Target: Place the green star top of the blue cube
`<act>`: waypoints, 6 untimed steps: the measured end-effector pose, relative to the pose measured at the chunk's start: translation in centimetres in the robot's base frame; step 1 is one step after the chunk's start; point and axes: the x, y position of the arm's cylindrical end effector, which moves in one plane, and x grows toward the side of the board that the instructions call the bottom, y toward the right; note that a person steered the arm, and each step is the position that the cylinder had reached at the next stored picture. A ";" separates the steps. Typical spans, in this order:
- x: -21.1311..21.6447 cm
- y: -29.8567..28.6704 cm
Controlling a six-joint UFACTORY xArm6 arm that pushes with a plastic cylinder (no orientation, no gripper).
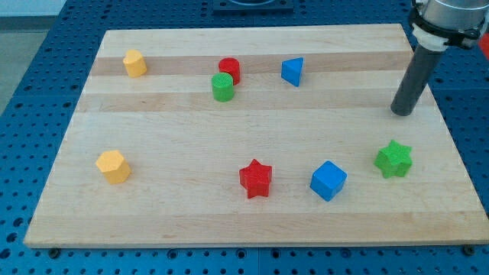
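Here my tip (401,114) stands behind the green star (393,159), near the board's (229,221) right edge.

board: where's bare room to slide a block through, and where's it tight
The widest bare patch is the middle band, between the green cylinder and the red star. Another lies between the yellow block and the red star. It is tight where the red cylinder touches the green one, and fairly close between blue cube and green star.

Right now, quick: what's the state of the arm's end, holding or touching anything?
No claw here: my tip is a bare rod end, holding nothing.
It touches no block; it sits toward the view's top from the green star, apart from it.
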 end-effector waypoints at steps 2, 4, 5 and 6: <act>7.3 0.8; 15.8 1.8; 15.7 1.8; 13.1 0.5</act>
